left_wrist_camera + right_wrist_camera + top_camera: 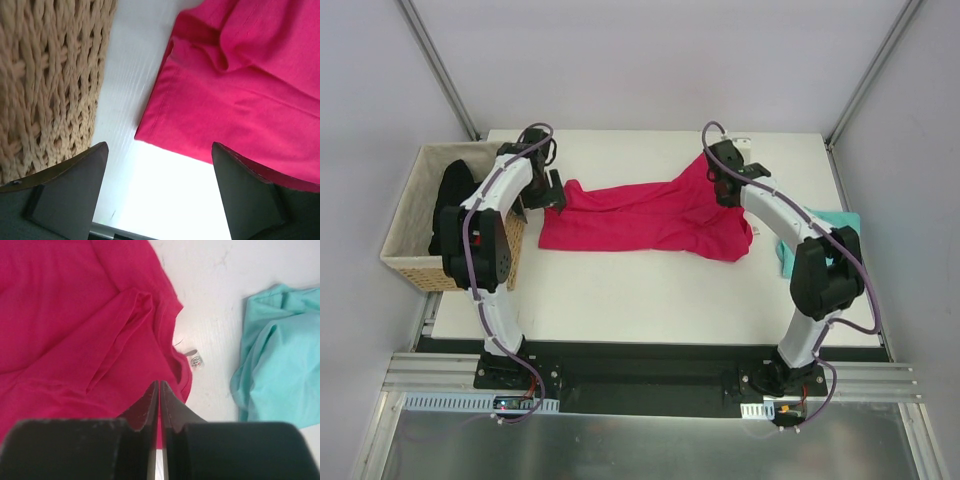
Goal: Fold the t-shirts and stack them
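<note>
The magenta-pink t-shirt (650,220) lies spread across the middle of the table, bunched toward its right end. My left gripper (550,190) hovers open at the shirt's left edge; in the left wrist view only bare table shows between the wide jaws (159,145), with the shirt's hem (240,90) just beyond. My right gripper (723,188) is over the shirt's right end, fingers pressed together (159,382) above the pink cloth (65,315), nothing visible between them. A small white neck label (196,360) sticks out at the collar. The teal t-shirt (842,220) (280,365) lies crumpled at the table's right edge.
A woven basket (410,215) stands at the table's left side, close beside my left gripper (45,75), with a black garment (450,200) in it. Grey walls and metal frame posts surround the table.
</note>
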Controlling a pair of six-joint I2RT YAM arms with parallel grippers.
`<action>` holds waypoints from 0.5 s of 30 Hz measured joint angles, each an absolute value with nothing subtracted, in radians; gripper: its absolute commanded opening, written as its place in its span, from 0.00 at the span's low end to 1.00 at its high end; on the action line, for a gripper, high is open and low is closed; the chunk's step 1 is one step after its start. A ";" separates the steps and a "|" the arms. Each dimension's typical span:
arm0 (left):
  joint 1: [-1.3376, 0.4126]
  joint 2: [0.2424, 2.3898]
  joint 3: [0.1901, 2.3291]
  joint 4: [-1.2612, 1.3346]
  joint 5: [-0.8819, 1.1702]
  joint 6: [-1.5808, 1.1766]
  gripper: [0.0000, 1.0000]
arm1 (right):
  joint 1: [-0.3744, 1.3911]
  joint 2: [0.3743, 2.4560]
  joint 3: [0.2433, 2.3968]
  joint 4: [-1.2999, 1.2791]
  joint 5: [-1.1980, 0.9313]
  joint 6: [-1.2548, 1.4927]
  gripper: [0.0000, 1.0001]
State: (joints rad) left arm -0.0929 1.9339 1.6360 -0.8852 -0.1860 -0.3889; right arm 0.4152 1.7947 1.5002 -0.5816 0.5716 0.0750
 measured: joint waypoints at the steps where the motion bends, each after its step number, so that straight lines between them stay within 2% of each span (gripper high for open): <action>1: -0.094 1.919 1.619 -0.882 -0.185 -0.389 0.84 | 0.422 1.789 1.484 -0.581 0.570 0.084 0.03; 12: -0.133 1.823 1.550 -0.867 -0.183 -0.398 0.83 | 0.455 1.727 1.254 -0.571 0.451 0.239 0.02; 13: -0.138 1.811 1.549 -0.865 -0.183 -0.398 0.83 | 0.455 1.718 1.238 -0.571 0.440 0.253 0.04; 15: -0.139 1.787 1.549 -0.863 -0.183 -0.398 0.83 | 0.455 1.705 1.224 -0.569 0.422 0.276 0.15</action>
State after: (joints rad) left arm -0.1387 1.7874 1.5494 -0.8635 -0.1825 -0.3977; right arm 0.4553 1.7054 1.2236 -0.5694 0.4225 0.2760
